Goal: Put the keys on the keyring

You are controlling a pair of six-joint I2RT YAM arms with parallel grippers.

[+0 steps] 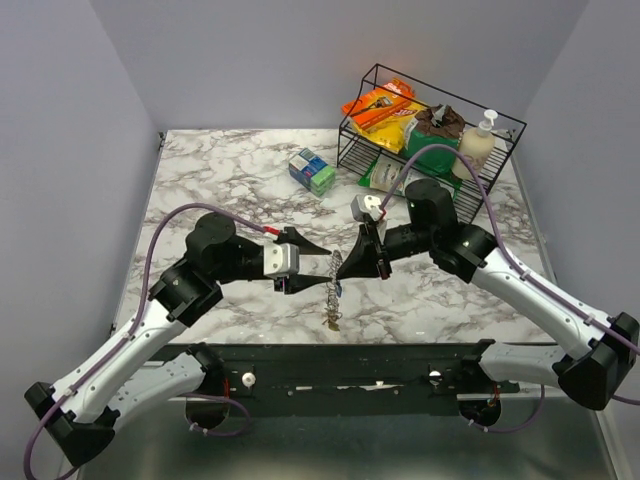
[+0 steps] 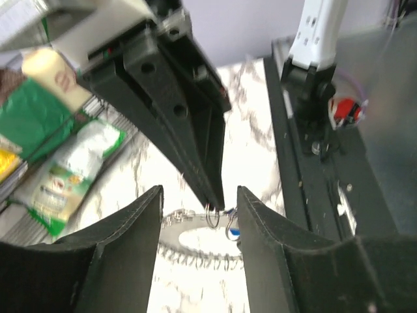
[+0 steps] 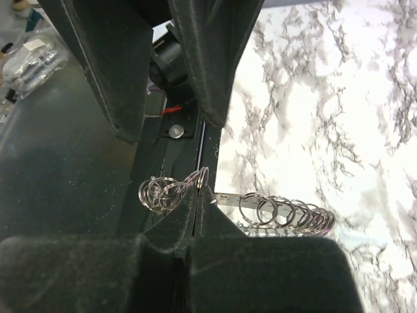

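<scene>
**Right gripper pinches the keyring, left fingers stand apart around it**

From above, the two arms meet over the middle of the marbled table (image 1: 200, 170). The right gripper (image 1: 345, 268) has its fingers pressed together on the keyring (image 1: 334, 272), a coil of silvery wire that hangs down from the tips. The left gripper (image 1: 322, 266) faces it with fingers spread, one on either side of the coil. The keys (image 1: 331, 320) dangle at the coil's lower end, toward the near edge; whether they touch the table I cannot tell. At the far right stands a black wire rack (image 1: 505, 125) with orange packets (image 1: 380, 105), a green packet and a pump bottle (image 1: 478, 140). A small stack of blue and green boxes (image 1: 313, 172) sits just beside it. No print on any of these can be read from here.

In the left wrist view, that gripper's two fingers (image 2: 130, 248) are well apart, and the right gripper's closed tips come down between them. The coil lies below, with a blue key head (image 2: 232, 232) beside it. The bottle carries a reddish mark, too blurred to read.

In the right wrist view, its own fingers (image 3: 176, 228) are shut tight on a loop of the wire, with rings fanning out on both sides (image 3: 287, 212).
</scene>
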